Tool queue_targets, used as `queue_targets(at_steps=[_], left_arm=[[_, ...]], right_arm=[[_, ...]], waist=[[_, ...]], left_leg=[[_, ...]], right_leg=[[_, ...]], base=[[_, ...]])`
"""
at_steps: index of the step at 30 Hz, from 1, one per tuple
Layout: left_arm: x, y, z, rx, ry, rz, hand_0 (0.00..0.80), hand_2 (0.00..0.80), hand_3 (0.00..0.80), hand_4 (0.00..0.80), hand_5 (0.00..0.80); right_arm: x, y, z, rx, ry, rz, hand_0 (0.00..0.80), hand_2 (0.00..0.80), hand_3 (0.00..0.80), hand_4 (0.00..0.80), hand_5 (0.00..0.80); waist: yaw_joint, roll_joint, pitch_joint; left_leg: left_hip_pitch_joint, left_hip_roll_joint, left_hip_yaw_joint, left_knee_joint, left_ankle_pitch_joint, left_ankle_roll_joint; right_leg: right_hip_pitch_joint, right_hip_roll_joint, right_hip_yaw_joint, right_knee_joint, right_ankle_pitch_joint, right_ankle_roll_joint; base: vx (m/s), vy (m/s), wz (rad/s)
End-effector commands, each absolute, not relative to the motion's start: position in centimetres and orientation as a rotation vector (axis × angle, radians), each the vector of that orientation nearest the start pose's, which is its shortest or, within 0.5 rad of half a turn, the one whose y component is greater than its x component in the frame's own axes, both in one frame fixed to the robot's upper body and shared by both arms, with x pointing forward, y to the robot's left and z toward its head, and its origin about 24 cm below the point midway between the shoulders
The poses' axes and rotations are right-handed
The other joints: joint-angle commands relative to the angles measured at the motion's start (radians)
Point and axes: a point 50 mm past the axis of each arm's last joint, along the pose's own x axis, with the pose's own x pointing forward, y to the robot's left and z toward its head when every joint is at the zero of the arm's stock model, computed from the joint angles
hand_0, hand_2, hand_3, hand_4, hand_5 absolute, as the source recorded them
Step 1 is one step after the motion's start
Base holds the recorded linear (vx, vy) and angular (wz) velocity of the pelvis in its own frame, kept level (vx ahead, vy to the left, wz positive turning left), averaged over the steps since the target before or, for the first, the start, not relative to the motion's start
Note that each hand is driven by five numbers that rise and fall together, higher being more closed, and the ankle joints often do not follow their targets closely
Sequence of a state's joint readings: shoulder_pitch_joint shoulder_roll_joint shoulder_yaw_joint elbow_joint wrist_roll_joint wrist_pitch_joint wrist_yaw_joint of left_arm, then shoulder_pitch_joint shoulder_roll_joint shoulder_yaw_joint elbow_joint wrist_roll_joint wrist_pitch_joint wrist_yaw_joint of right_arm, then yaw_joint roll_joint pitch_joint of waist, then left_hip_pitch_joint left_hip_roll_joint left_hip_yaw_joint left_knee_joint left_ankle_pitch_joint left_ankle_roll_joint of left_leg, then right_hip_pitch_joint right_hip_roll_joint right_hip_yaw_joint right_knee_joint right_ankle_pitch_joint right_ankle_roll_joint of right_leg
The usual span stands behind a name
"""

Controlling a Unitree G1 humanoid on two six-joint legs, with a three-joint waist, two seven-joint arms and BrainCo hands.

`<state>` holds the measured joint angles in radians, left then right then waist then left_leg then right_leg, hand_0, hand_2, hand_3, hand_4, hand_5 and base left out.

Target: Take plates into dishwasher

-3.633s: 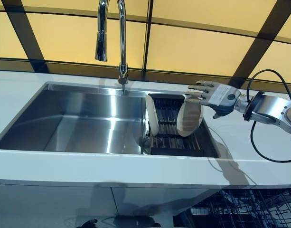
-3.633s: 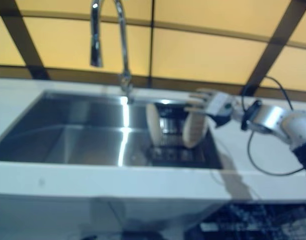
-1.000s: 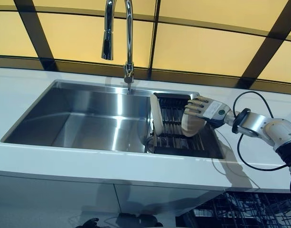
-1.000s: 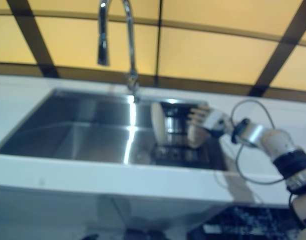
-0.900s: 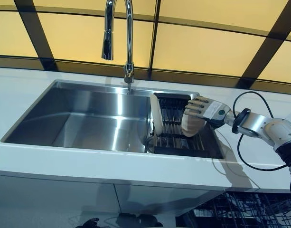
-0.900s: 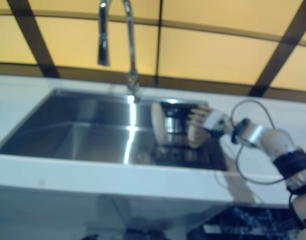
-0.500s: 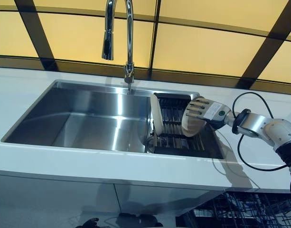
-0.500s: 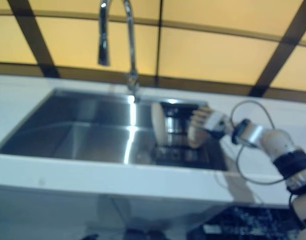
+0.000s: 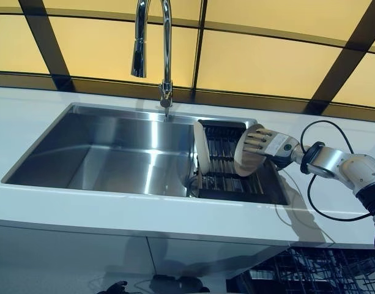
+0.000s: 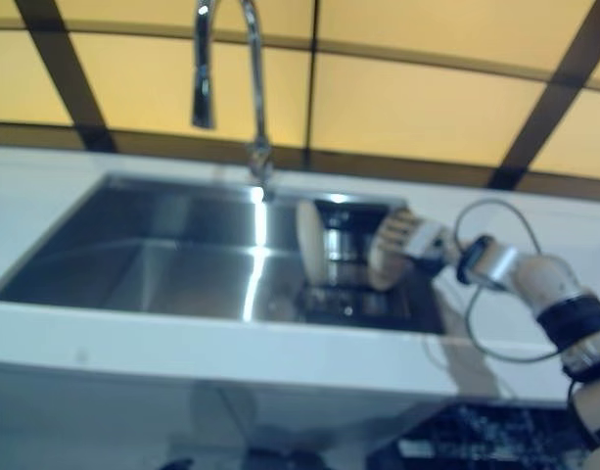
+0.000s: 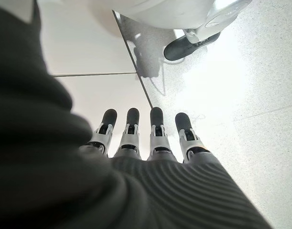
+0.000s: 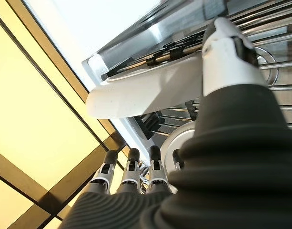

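Two pale plates stand on edge in the dark rack [image 9: 227,182] at the right end of the sink. My right hand [image 9: 267,142] is open at the right plate [image 9: 245,162]: its fingers curl over the top rim, and in the right wrist view the thumb [image 12: 226,52] is at the other face of this plate [image 12: 146,90]. The left plate [image 9: 201,147] leans at the rack's left end, untouched. My left hand [image 11: 155,136] shows in its wrist view and at the bottom edge of the left eye view, fingers straight, hanging over the floor with nothing in it.
The steel sink [image 9: 107,153] is set in a white counter [image 9: 144,214], with a tall curved faucet [image 9: 166,55] behind it. A dark wire dishwasher rack [image 9: 315,269] shows below the counter at the lower right.
My right hand came down from beside the rack and reached over the right plate's rim. In the last half second the plate has barely moved. The camera shifted slightly early on.
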<state>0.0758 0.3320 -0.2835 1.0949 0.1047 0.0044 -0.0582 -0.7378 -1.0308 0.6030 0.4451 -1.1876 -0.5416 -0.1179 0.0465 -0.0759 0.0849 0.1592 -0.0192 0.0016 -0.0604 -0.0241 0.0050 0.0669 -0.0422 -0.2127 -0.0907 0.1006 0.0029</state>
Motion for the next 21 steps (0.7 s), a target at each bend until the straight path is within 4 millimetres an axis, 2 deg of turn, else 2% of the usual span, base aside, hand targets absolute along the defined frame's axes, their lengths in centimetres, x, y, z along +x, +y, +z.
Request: queue_targets(at_steps=[1, 21], left_arm=[[9.2, 24.9, -15.3, 0.559, 1.189, -0.219, 0.000, 0.000, 0.000, 0.000, 0.000], [9.5, 24.7, -15.2, 0.560, 1.181, -0.225, 0.000, 0.000, 0.000, 0.000, 0.000]], right_arm=[[33.4, -24.7, 14.7, -2.308, -0.419, 0.623, 0.000, 0.000, 0.000, 0.000, 0.000], [33.8, -23.6, 14.5, -2.306, -0.424, 0.639, 0.000, 0.000, 0.000, 0.000, 0.000]], waist=[[0.037, -0.030, 0.000], [0.045, -0.031, 0.007]], left_leg=[[-0.060, 0.008, 0.086, 0.046, -0.016, -0.022], [-0.064, 0.008, 0.082, 0.043, -0.012, -0.019]], right_leg=[[0.070, 0.017, -0.021, 0.029, -0.117, 0.045], [0.064, 0.017, -0.022, 0.030, -0.113, 0.045]], base=[[0.000, 0.000, 0.00], [0.000, 0.000, 0.00]])
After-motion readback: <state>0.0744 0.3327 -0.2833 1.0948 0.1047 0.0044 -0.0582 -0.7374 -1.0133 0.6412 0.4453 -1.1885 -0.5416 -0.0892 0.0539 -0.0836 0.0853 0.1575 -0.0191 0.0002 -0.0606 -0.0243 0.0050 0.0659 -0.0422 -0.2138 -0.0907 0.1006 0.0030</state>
